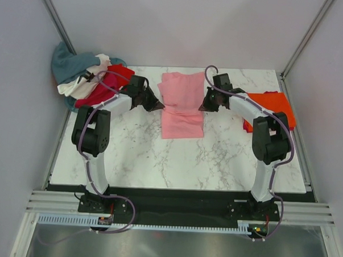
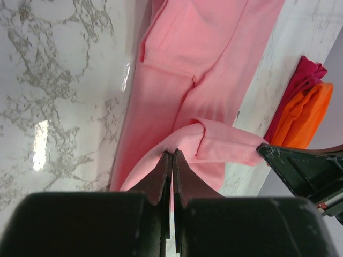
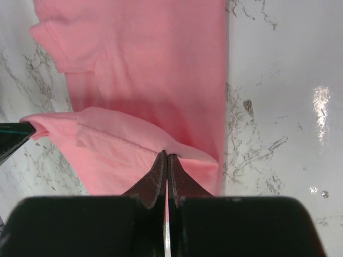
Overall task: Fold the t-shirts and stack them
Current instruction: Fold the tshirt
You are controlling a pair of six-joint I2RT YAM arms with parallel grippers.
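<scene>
One light pink t-shirt (image 1: 182, 106) lies in the middle of the marble tabletop (image 1: 158, 168), lengthwise from far to near, between the two arms. The left end effector (image 1: 155, 104) is closed tight on its left edge about halfway along. The right end effector (image 1: 205, 105) is closed just as tightly on the right edge opposite. In the left wrist view the fingers (image 2: 161, 176) meet with a pinch of pink cloth between them. A folded band of the shirt runs across from there to the tip of the other end effector. The right wrist view shows the same from the other side, with its fingers (image 3: 174, 179) pressed together on the pink hem.

At the far left corner sits one loose heap in which four shirts can be counted: a teal-grey t-shirt (image 1: 69, 64), a white t-shirt (image 1: 76, 85), a red t-shirt (image 1: 119, 75) and a magenta t-shirt (image 1: 87, 97). On the far right there are two more, an orange t-shirt (image 1: 272, 104) lying flat over a crimson t-shirt (image 2: 303, 80) that peeks out from beneath it.
</scene>
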